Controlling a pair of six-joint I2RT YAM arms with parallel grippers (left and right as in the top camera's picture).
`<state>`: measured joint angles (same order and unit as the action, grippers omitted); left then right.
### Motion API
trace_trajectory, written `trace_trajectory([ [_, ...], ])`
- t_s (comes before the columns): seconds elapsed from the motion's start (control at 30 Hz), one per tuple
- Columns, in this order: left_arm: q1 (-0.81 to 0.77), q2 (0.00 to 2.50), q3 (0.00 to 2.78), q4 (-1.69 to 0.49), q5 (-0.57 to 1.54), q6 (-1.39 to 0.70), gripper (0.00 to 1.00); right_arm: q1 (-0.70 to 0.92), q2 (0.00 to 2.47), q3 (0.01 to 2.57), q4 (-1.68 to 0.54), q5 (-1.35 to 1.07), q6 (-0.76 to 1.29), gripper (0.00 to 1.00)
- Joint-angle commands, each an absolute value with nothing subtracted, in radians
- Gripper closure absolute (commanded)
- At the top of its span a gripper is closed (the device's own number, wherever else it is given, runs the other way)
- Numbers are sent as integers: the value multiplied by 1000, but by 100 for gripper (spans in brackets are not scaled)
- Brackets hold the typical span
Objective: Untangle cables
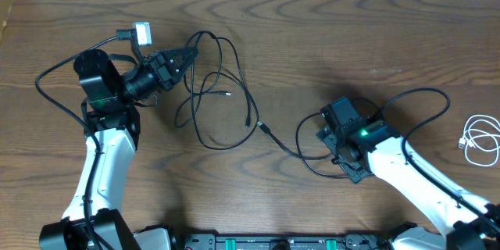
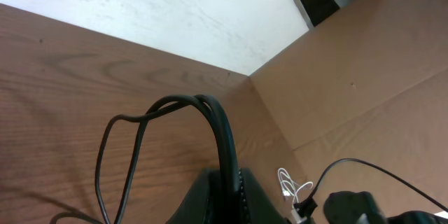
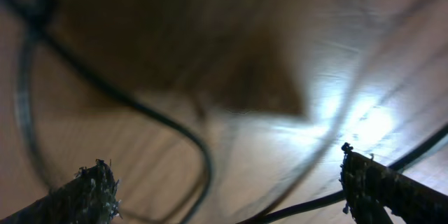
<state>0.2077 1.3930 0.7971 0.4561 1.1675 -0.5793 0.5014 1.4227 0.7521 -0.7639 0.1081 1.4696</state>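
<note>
**Overhead and wrist views, cable untangling.** The 2 thin black cords (image 1: 234, 86), each ending in a small plug, lie in overlapping loops at the middle of the brown wood-grain table (image 1: 351, 31). The short white cord (image 1: 478, 142) sits coiled near the right edge, well apart from them. The left gripper (image 1: 186, 56) is clamped on the upper loops of the black cords, which arch out past its fingers in the left wrist view. The right gripper (image 3: 227, 175) has its jaws wide apart and holds nothing; a black strand runs across the table between its fingertips.

Likely hazards:
1. A pull by the left gripper while the crossings below lie slack may draw the loops into a tighter knot rather than part them.
2. The pinched strands are thin, so a sideways tug may slip them out of the grip.
3. The right wrist view is blurred and several dark lines cross it, so closing there may catch 2 strands at once, or none.
4. The thick black arm cable (image 1: 426, 98) loops just beside the right gripper and could snag a task cord.
5. A plug may catch in a loop as a cord is drawn through.
</note>
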Motion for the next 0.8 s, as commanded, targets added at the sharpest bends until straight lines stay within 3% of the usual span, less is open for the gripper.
trace_trajectory([
  [0.0, 208, 1385, 805, 461, 1166, -581, 92, 506, 1465, 741, -793, 94, 1510, 1],
  [0.33, 208, 1385, 805, 461, 1166, -581, 92, 516, 1487, 740, -805, 104, 1502, 1],
  [0.53, 208, 1385, 805, 460, 1166, -581, 92, 516, 1439, 798, -646, 147, 1270, 1],
  [0.63, 208, 1385, 805, 460, 1166, -581, 92, 518, 1393, 880, -788, 154, 1279, 1],
  [0.77, 208, 1385, 805, 460, 1166, -581, 92, 518, 1361, 899, -973, 88, 1475, 1],
])
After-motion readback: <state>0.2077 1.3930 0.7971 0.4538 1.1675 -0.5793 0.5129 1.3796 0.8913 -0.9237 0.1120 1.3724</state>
